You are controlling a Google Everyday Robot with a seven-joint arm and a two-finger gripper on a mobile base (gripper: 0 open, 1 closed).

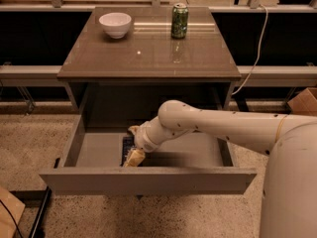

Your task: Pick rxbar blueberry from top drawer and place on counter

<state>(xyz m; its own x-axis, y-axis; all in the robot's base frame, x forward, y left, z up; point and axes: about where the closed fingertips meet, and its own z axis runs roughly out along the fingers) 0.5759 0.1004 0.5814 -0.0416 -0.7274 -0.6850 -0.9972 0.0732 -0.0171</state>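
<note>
Starting at the left: the top drawer (pixel 74 150) is pulled out all the way. On the counter (pixel 148 58) above it, a white bowl (pixel 115 24) sits at the back left.

The rxbar blueberry (pixel 126 145) lies flat on the drawer floor, left of centre and close to the front panel. The gripper (pixel 133 144) is down in the drawer right over it. Its tan fingers (pixel 134 157) are spread apart — one on the far side of the bar, one on the near side by the front panel. As far as I can see, nothing is clamped yet.

If I were driving this, I'd sink the tips until they're level with the wrapper, since it's a thin flat thing and a high pinch will probably just skate off it. Then I'd close across the bar and lift straight up before swinging anywhere, because the drawer front and the counter's underside both look easy to clip.

Further right there's a green can (pixel 179 20) at the back, so the bare middle of the counter seems the safest drop spot. The white arm (pixel 223 128) reaches in from the right, so I'd back out that way.
</note>
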